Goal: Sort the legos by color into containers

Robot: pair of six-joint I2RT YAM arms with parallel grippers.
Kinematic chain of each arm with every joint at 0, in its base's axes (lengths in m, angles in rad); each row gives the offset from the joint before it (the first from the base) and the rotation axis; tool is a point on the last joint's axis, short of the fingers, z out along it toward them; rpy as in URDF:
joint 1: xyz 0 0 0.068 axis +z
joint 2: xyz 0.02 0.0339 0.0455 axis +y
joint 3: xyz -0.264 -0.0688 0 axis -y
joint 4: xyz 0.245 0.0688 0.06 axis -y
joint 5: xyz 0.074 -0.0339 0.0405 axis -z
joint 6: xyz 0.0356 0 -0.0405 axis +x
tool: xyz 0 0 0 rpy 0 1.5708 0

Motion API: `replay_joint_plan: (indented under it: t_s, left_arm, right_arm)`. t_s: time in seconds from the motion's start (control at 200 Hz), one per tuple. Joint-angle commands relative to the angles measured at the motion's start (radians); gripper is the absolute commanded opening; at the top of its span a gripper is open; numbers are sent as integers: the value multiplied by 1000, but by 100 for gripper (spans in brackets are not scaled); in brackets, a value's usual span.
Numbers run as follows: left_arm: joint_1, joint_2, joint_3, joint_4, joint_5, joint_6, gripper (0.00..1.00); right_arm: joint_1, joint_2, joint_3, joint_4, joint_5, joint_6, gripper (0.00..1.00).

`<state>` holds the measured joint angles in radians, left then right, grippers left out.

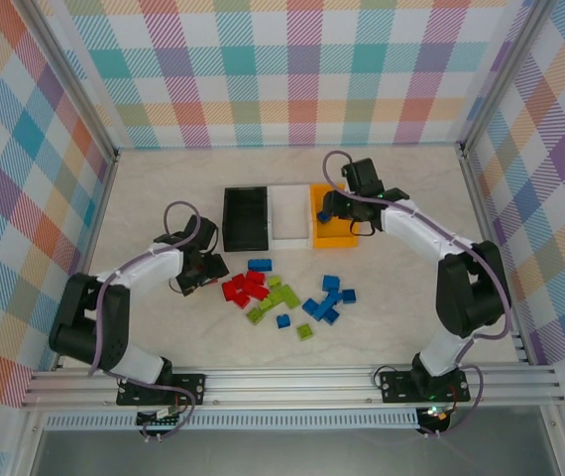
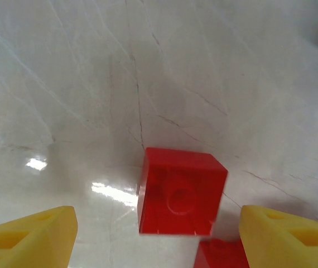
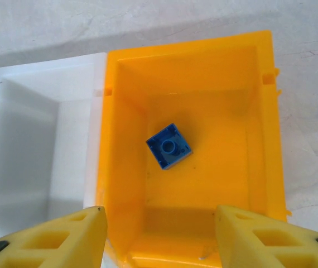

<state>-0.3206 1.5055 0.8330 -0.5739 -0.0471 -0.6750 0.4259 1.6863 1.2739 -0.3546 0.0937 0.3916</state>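
Left claw (image 2: 159,241) stood open low over the counter (image 2: 148,67), its two yellow fingers (image 2: 30,237) spread wide to either side of a red brick (image 2: 181,192). That brick lay between the fingers and a little ahead of their tips, touching neither. A second red piece (image 2: 220,255) showed just behind it, close to one finger. Seen from above, the left claw (image 1: 203,276) sat at the left edge of the red legos (image 1: 246,289). Green legos (image 1: 275,297) lay beside the red ones and blue legos (image 1: 327,299) farther right, all loose on the counter in front of the bins.

Right claw (image 3: 159,234) hung open over the orange bin (image 3: 270,111), fingers parted and gripping nothing. A blue brick (image 3: 169,146) was inside that bin, hollow side up, below the claw and ahead of the fingertips, clear of both. It rested on the bin's floor. The white bin (image 3: 36,139) touched the orange bin's left wall. From above, the black bin (image 1: 245,218) stood against the white bin's other side, the three in one row.
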Motion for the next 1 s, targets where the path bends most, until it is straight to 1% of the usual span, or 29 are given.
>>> replay_joint_plan:
  t_s: [0.0,0.075,0.26,0.41,0.485,0.56,0.62,0.715,0.77,0.82,0.895,0.995]
  left_arm:
    - [-18,34,25,19,-39,27,77]
    - [-22,74,47,3,-62,41,76]
    - [-23,125,43,18,-90,51,63]
    - [-23,160,60,32,-101,56,45]
    - [-25,156,64,37,-105,61,39]
    - [-26,136,68,29,-113,67,31]
    - [-27,104,79,5,-114,70,30]
    - [-50,-8,103,-43,-130,75,29]
    - [-66,-74,144,-74,-139,83,30]
    - [-73,-103,197,-98,-133,92,31]
    - [-78,-96,298,-110,-126,105,32]
    - [-80,11,445,-99,-128,122,32]
  right_arm:
    - [10,-31,-39,20,-19,21,54]
    - [10,-51,-63,38,-16,23,54]
    - [10,-78,-80,44,-12,16,54]
    - [10,-82,-91,43,-19,19,54]
    - [10,-89,-100,43,-18,18,54]
    - [10,-97,-111,45,-15,18,54]
    - [10,-103,-116,43,-12,19,54]
    - [10,-118,-133,44,-15,28,53]
    - [10,-132,-148,48,-22,34,53]
    - [10,-147,-165,51,-32,38,53]
    - [10,-166,-195,55,-40,51,53]
    - [10,-187,-233,50,-49,59,54]
